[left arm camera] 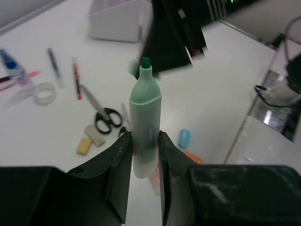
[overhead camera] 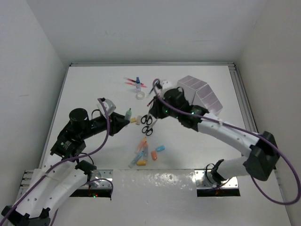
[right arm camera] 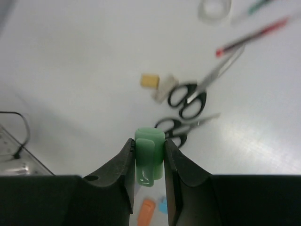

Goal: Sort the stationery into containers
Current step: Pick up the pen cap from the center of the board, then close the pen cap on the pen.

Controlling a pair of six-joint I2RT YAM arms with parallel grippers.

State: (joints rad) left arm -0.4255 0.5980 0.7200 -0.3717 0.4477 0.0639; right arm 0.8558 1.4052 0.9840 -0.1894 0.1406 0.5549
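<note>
My left gripper (overhead camera: 123, 120) (left arm camera: 143, 141) is shut on a pale green highlighter (left arm camera: 145, 117), uncapped, its dark green tip pointing away, held above the table. My right gripper (overhead camera: 152, 105) (right arm camera: 149, 148) is shut on the green cap (right arm camera: 150, 157) and hovers over two black-handled scissors (overhead camera: 147, 124) (right arm camera: 187, 99). The white stepped organiser (overhead camera: 200, 91) (left arm camera: 115, 21) stands at the back right, behind the right wrist. Beige erasers (overhead camera: 135, 119) (right arm camera: 151, 81) lie left of the scissors. Pastel capsule pieces (overhead camera: 145, 153) (left arm camera: 184, 137) lie nearer the front.
A tape ring (overhead camera: 140, 95) (left arm camera: 44, 92), a blue-capped bottle (overhead camera: 138, 83) (left arm camera: 9, 63) and thin red pens (overhead camera: 128, 82) (right arm camera: 254, 35) lie at the back centre. The white side walls close in the table. Metal base plates (overhead camera: 217, 181) sit at the near edge.
</note>
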